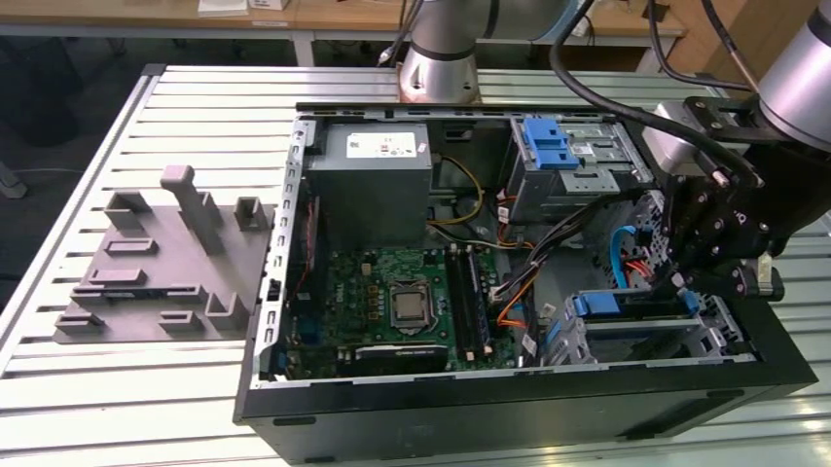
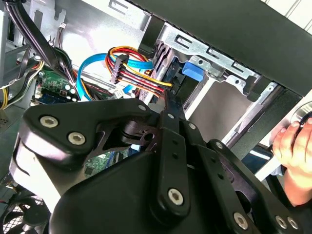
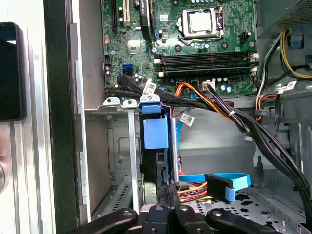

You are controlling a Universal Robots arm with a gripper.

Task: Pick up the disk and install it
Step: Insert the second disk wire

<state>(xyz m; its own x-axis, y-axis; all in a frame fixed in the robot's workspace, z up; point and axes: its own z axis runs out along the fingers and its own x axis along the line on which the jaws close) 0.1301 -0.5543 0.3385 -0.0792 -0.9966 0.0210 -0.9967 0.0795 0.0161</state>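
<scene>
Disk: the disk (image 3: 155, 146) stands on edge in the drive cage (image 1: 675, 336) at the computer case's (image 1: 520, 409) lower corner, its blue bracket tab uppermost.
Handling: I judge it stiff, fairly heavy and shock-sensitive; best held by the narrow edges or bracket, away from the cables.
Tool: the tool (image 3: 169, 195) has its fingers drawn together on the disk's edge.
Arm: reaches down into the case over the cage.
</scene>
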